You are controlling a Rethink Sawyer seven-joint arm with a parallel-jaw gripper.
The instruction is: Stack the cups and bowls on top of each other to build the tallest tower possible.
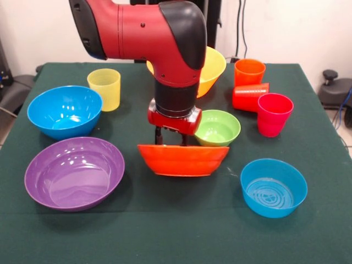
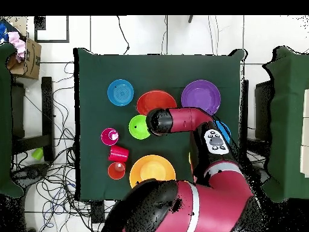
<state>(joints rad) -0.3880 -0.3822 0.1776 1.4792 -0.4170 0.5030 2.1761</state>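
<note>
My gripper (image 1: 170,143) comes down on the far rim of the orange-red bowl (image 1: 182,160) at the table's middle and is open. Only the bowl's outer wall faces the front view, and I cannot tell whether it rests on the cloth. In the overhead view the arm's wrist hides the gripper beside the orange-red bowl (image 2: 156,101). The light green bowl (image 1: 218,127) sits just behind it to the right. Around stand a purple bowl (image 1: 74,171), two blue bowls (image 1: 65,110) (image 1: 273,187), a yellow-orange bowl (image 1: 213,69), and a yellow cup (image 1: 104,88), an orange cup (image 1: 249,71) and a magenta cup (image 1: 274,114). The red cup (image 1: 250,96) lies on its side.
The green table cloth (image 1: 181,231) runs on well in front of the purple and right blue bowls. The arm (image 2: 181,205) covers much of the robot's side of the table in the overhead view, and part of one blue bowl (image 2: 224,130).
</note>
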